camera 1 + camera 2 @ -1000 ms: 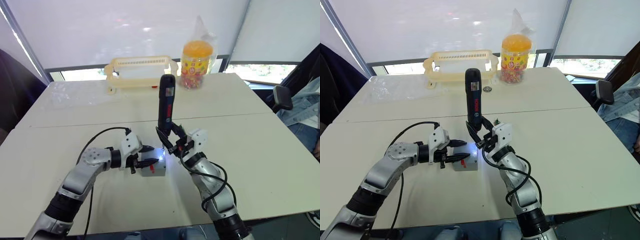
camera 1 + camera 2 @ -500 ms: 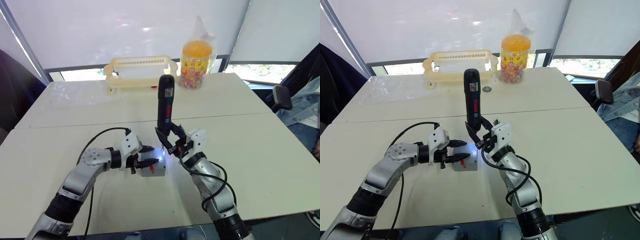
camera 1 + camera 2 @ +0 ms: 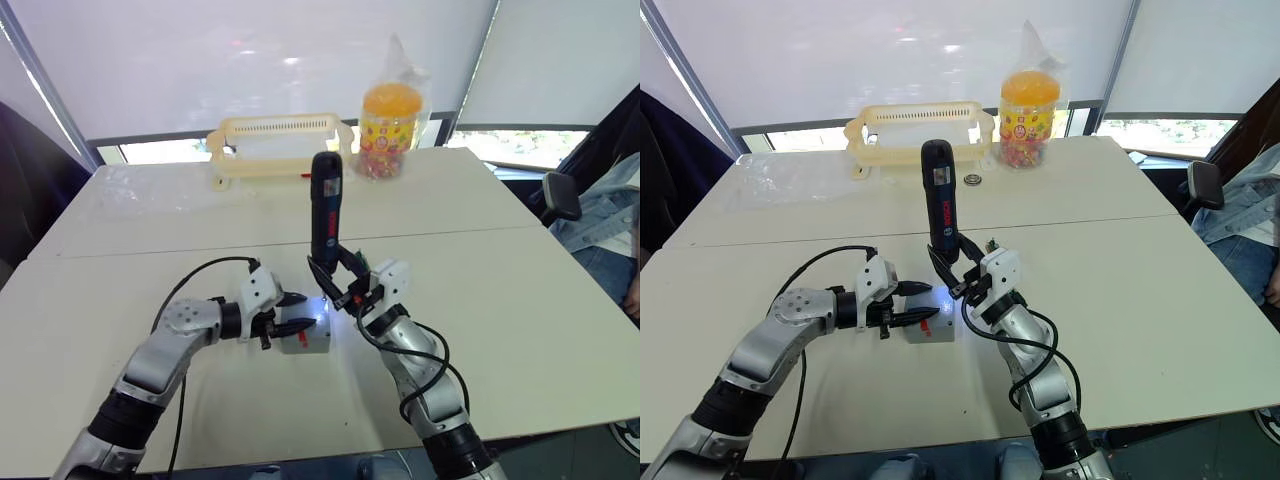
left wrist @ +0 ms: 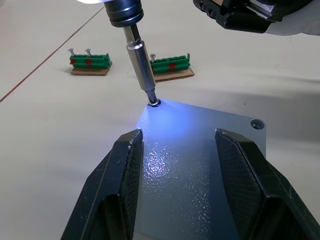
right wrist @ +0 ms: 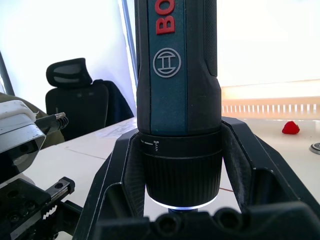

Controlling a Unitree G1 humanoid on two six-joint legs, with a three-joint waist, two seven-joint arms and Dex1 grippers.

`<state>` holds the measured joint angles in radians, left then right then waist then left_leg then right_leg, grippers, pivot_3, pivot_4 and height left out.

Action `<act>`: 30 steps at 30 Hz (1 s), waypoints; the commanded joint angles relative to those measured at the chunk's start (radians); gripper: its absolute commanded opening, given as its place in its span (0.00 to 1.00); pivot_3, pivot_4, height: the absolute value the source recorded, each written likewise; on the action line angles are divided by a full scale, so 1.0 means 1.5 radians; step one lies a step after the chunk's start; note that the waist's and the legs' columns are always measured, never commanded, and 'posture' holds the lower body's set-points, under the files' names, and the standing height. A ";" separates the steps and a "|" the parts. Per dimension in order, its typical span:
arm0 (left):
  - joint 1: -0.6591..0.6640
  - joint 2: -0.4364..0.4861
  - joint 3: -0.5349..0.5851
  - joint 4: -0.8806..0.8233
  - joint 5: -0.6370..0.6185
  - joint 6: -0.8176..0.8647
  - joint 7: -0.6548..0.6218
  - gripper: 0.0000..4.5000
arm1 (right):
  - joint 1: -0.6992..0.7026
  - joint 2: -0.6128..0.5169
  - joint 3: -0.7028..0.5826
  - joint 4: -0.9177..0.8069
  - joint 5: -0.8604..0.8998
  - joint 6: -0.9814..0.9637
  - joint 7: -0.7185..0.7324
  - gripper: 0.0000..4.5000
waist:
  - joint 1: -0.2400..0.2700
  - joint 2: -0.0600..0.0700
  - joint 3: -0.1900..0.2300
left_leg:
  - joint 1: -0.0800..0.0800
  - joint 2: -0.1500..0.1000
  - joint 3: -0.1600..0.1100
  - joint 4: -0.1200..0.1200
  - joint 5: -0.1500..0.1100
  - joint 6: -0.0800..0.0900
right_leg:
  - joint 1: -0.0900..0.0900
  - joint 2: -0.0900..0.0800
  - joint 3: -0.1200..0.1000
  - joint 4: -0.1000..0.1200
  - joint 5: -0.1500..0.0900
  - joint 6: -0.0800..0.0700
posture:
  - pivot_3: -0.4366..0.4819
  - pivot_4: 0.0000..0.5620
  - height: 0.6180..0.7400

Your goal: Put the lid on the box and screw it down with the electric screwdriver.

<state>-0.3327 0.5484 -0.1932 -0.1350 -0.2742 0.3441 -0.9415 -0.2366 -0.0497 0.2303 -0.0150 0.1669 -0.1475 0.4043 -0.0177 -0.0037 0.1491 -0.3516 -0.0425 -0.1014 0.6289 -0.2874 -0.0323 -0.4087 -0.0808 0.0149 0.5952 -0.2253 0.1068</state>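
The grey box (image 3: 308, 342) sits on the white table with the flat grey lid (image 4: 200, 165) on top of it. My left gripper (image 3: 292, 312) is part open at the box, one black finger (image 4: 125, 175) on each side. My right gripper (image 3: 340, 285) is shut on the black electric screwdriver (image 3: 325, 210), held nearly upright with its top leaning a little left. Its metal bit (image 4: 142, 65) stands in a screw at one corner of the lid, and its light glows blue-white on the lid. Another corner hole (image 4: 257, 123) is open.
Two green screw holders (image 4: 90, 62) (image 4: 170, 65) lie on the table just beyond the box. A cream rack (image 3: 280, 140) and an orange-lidded jar (image 3: 392, 120) stand at the far edge. At the right are an office chair (image 3: 560, 195) and a person's sleeve (image 3: 610, 220).
The screwdriver's top has swung slightly to the left and my right gripper has shifted left with it. My left gripper and the box have stayed put.
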 commanded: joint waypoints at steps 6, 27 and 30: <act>0.016 0.010 -0.007 0.006 0.014 0.017 0.001 0.52 | 0.045 -0.003 0.012 0.100 -0.017 0.046 0.007 0.40 | 0.000 -0.001 -0.001 | 0.000 0.000 0.000 0.000 0.000 0.000 | 0.000 0.000 0.000 0.000 0.000 0.000 | 0.48 0.27 1.00; 0.028 0.017 0.001 -0.011 0.013 0.025 0.008 0.52 | 0.067 0.008 0.030 0.130 -0.030 0.029 0.015 0.40 | -0.002 -0.001 -0.001 | 0.002 0.001 0.000 -0.001 0.000 0.000 | 0.001 0.000 0.000 0.000 0.000 -0.001 | 0.48 0.27 1.00; 0.030 0.018 0.001 -0.015 0.012 0.028 0.009 0.52 | 0.068 0.011 0.034 0.142 -0.035 0.022 0.014 0.40 | -0.002 -0.001 -0.002 | 0.002 0.001 0.000 -0.001 0.000 0.000 | 0.001 0.001 0.000 0.000 -0.001 -0.001 | 0.48 0.27 1.00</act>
<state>-0.3092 0.5617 -0.1802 -0.1644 -0.2740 0.3656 -0.9288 -0.2190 -0.0197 0.2303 0.0106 0.1680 -0.1882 0.4121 -0.0212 -0.0053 0.1468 -0.3480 -0.0414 -0.1016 0.6267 -0.2875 -0.0324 -0.4069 -0.0798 0.0151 0.5953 -0.2264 0.1050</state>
